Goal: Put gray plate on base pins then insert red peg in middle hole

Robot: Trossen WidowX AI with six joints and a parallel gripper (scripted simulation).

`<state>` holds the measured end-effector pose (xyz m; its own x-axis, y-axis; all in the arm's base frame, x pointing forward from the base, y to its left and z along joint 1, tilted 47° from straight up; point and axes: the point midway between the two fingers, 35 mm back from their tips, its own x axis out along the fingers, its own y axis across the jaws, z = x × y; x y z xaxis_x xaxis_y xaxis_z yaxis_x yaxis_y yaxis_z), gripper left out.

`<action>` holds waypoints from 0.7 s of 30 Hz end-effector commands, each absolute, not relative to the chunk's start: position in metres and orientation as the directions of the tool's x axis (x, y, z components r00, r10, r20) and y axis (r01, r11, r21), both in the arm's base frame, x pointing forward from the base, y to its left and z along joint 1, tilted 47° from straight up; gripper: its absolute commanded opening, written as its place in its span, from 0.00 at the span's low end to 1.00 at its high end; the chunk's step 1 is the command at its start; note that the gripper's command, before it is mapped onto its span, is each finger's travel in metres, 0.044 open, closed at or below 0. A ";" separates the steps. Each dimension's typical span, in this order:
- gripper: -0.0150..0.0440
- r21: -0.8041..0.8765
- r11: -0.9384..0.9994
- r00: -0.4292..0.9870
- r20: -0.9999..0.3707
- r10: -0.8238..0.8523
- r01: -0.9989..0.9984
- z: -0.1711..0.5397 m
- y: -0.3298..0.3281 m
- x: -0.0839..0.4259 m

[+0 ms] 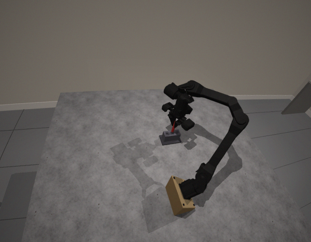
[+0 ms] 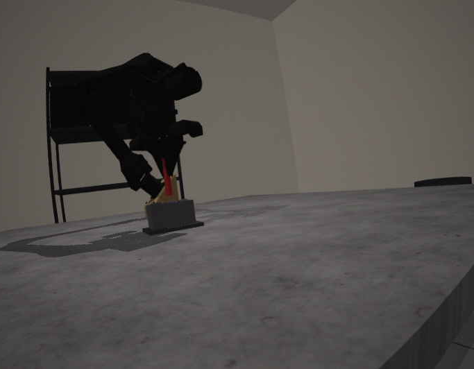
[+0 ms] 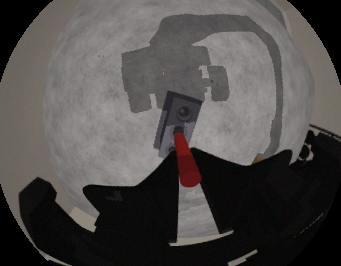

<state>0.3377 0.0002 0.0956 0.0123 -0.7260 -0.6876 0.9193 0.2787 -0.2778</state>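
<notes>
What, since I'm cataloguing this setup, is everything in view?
Slender peg: one, red, in the hand, over the block's middle
Block with wider footing: one, gray, on the table; separate plate indistinguishable
Mottled table: one, gray, beneath
Shelf unit: one, dark, behind arm
Flat round object: one, dark, beyond table
Upright panel: one, gray, far right, top view
Walls: several, beige, around
Tiled floor: one, gray, below
Box-like mount: one, tan, under arm
Jointed arm: one, black, above table
Hand: one, black, arm's end

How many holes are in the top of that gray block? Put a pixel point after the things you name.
3, in a row along the gray block (image 1: 171, 138) (image 2: 171, 213) (image 3: 193, 116): one at each end, one in the middle under the red peg (image 1: 173, 127) (image 2: 167, 182) (image 3: 187, 160).
</notes>
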 end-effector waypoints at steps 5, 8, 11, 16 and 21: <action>0.25 -0.280 0.280 0.014 -0.683 -0.730 0.918 0.097 -0.001 0.339; 0.25 -0.280 0.280 0.014 -0.683 -0.730 0.918 0.097 -0.001 0.339; 0.25 -0.280 0.280 0.014 -0.683 -0.730 0.918 0.097 -0.001 0.339; 0.25 -0.277 0.279 0.014 -0.687 -0.727 0.920 0.097 -0.001 0.339; 0.25 -0.276 0.278 0.013 -0.688 -0.726 0.920 0.097 0.000 0.339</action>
<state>0.3391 -0.0004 0.0966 0.0136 -0.7258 -0.6878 0.9200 0.2785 -0.2757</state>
